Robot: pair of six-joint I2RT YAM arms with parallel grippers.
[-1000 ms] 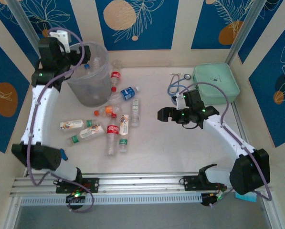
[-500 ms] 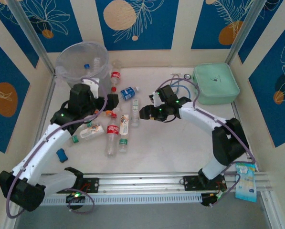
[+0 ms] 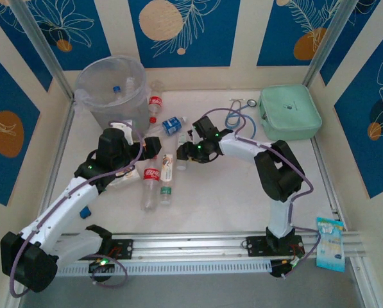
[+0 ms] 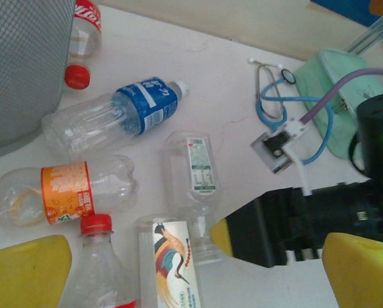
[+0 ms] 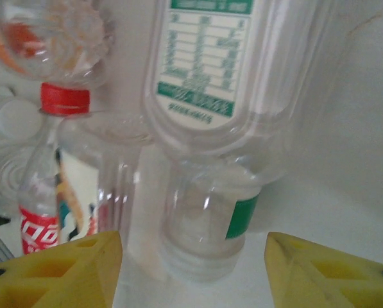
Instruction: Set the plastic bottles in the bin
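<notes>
Closing on the green-label bottle (image 5: 204,160), middle of the counter (image 3: 229,192).
Just swung in from the right: right tool (image 5: 190,269) narrowed astride it, not yet pinching; left tool (image 4: 192,269) wide open over the bottle pile (image 3: 154,170), away from the far-left-corner bin (image 3: 108,109).

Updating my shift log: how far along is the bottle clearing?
Done: at least two bottles lie in the bin. In hand: the right jaws straddle a green-labelled bottle, not visibly clamped; the left jaws hang open over the pile. Left: several bottles on the table, including the blue-labelled one.
</notes>
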